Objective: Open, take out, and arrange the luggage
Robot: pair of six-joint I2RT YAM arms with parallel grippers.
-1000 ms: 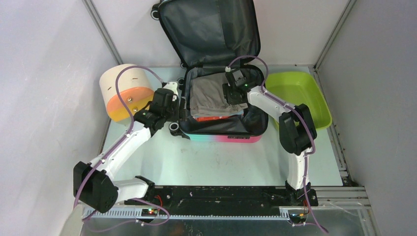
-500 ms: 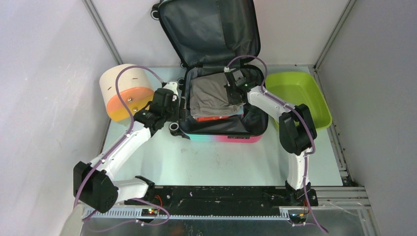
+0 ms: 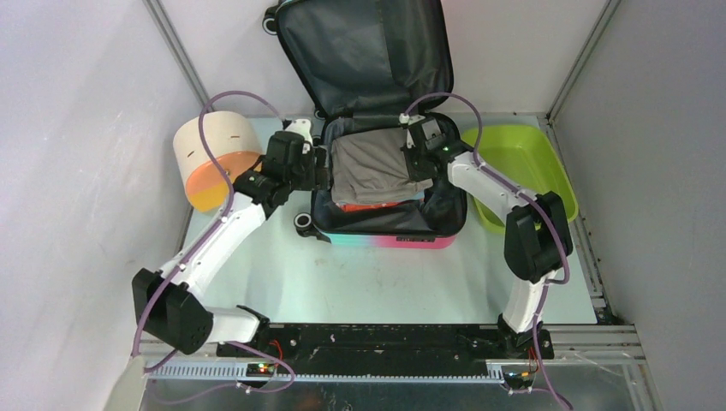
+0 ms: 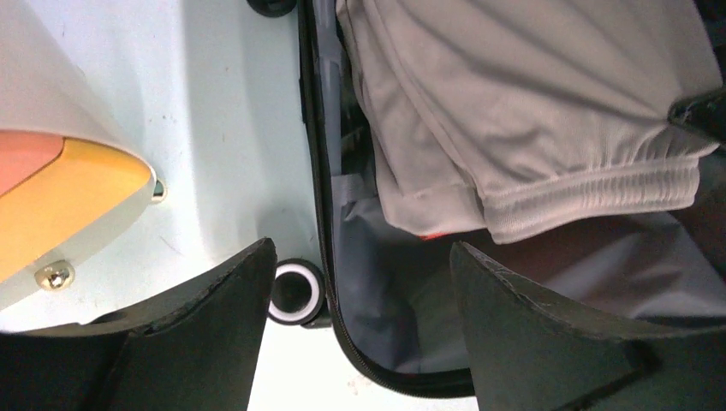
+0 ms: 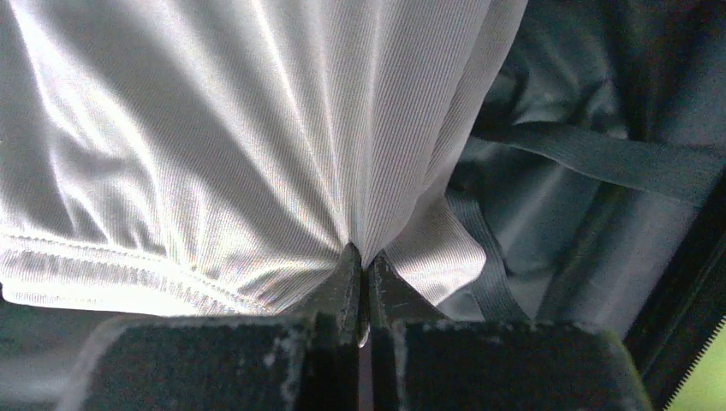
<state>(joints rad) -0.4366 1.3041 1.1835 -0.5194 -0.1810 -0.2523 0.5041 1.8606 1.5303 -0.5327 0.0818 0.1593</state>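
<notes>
The right hand point(image 5: 366, 267) is pressed together on a fold of the grey garment point(image 5: 214, 128), and the cloth rises in a ridge between its fingers. This garment has a ribbed elastic band along one edge and lies on top of the pile in the lower half of the luggage point(image 3: 389, 241). Something orange-red point(image 3: 370, 205) shows beneath it. Beside the pinched fold are the dark grey lining and a strap point(image 5: 591, 158).

The left hand point(image 4: 361, 257) stands apart with nothing in it. Its two fingers sit on either side of the luggage's left rim, above a black wheel point(image 4: 295, 293).

The luggage lies open at the middle of the far edge of the bench point(image 3: 360, 282), with its lid point(image 3: 364, 51) upright against the back wall. A cream-and-orange cylinder point(image 3: 214, 158) sits in the far left corner. A lime-green tub point(image 3: 522, 163) sits in the far right corner, just beside the luggage.
</notes>
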